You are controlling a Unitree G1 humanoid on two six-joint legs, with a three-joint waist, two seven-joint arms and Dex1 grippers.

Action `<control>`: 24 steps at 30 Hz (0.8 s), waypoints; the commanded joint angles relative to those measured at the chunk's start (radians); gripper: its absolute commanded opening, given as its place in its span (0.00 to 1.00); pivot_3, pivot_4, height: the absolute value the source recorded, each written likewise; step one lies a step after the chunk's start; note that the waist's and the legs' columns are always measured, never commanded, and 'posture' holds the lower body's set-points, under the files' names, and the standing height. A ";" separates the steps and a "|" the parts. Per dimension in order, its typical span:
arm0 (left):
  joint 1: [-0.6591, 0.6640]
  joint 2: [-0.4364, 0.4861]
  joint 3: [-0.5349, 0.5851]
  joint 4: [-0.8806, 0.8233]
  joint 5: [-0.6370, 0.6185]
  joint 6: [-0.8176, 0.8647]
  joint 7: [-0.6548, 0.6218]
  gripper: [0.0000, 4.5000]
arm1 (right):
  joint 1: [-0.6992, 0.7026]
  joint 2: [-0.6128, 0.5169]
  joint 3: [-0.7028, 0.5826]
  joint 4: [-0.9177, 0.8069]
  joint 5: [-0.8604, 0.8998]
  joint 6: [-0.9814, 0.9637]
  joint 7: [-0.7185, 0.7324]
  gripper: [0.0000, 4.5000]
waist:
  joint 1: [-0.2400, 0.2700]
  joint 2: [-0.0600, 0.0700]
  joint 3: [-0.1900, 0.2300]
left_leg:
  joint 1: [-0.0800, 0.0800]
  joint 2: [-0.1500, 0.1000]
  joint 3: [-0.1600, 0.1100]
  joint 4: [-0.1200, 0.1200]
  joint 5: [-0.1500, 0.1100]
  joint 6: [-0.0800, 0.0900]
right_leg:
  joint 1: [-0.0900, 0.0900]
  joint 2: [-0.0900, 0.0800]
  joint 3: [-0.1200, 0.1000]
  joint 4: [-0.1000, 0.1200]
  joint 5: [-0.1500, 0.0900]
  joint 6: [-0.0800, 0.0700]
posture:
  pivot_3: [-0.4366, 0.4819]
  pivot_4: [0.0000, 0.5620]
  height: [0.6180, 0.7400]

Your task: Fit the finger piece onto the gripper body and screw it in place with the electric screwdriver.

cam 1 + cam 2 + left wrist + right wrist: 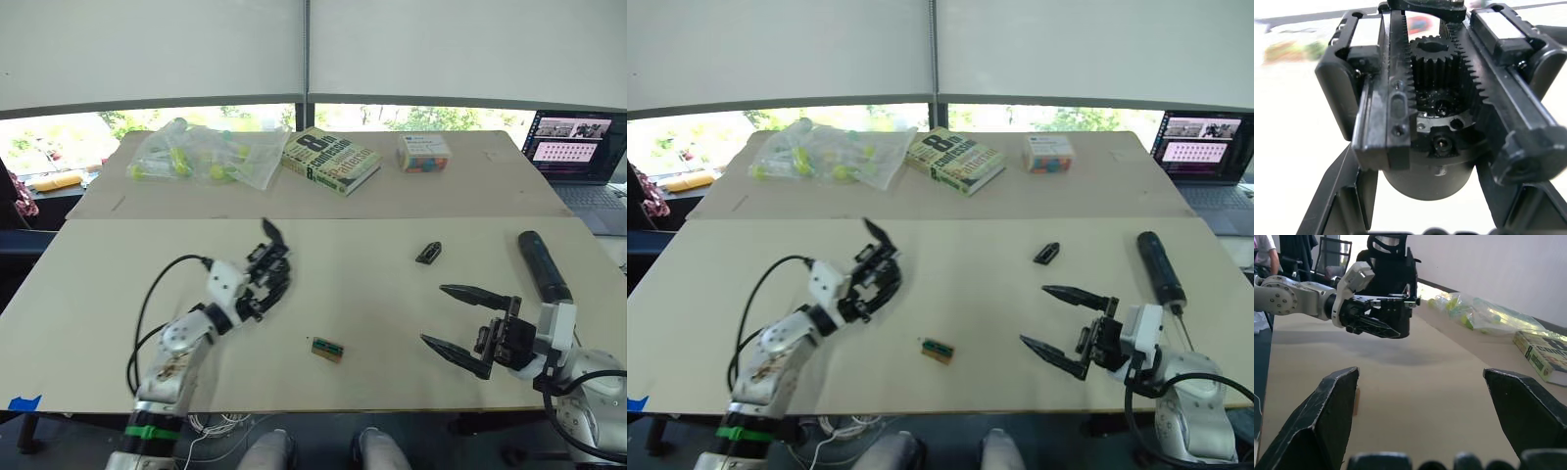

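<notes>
My left gripper [263, 282] is shut on the gripper body [269, 257], a black assembly held a little above the table at centre left, with its pointed finger sticking up. The left wrist view shows the gripper body [1435, 98] up close, with its gear and toothed racks between my fingers. The small black finger piece [428, 252] lies on the table at the right of centre. Beyond my right gripper, the electric screwdriver [544, 264] lies near the right edge. Near the front right, my right gripper [433, 313] stands open and empty, pointing left.
A small green-and-brown block [327, 349] lies near the front edge at centre. On the far table are a clear bag of yellow-green items [201, 152], a book [331, 160] and a colourful box [423, 154]. A laptop [578, 147] sits at the far right.
</notes>
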 commanded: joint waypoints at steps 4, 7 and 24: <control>-0.092 -0.047 -0.092 0.105 0.108 -0.090 0.009 0.52 | 0.038 -0.018 -0.057 -0.042 0.010 -0.030 -0.010 1.00 | -0.006 0.000 0.000 | 0.000 0.000 0.000 0.000 0.000 0.000 | 0.000 0.001 0.000 0.000 0.000 0.000 | 0.48 0.27 1.00; -0.124 -0.076 -0.100 0.154 0.120 -0.089 0.021 0.52 | 0.055 -0.018 -0.067 -0.055 0.011 -0.029 -0.016 1.00 | -0.001 0.000 0.000 | 0.000 0.000 0.000 0.000 0.000 0.000 | 0.000 0.001 0.000 0.000 0.000 0.000 | 0.48 0.27 1.00; -0.056 -0.100 -0.097 0.101 0.086 0.048 -0.001 0.63 | 0.081 -0.017 -0.068 -0.073 0.015 -0.022 -0.023 1.00 | 0.000 0.001 0.000 | 0.000 0.000 0.000 0.001 0.000 0.001 | 0.001 0.000 0.000 0.000 0.000 0.001 | 0.48 0.27 1.00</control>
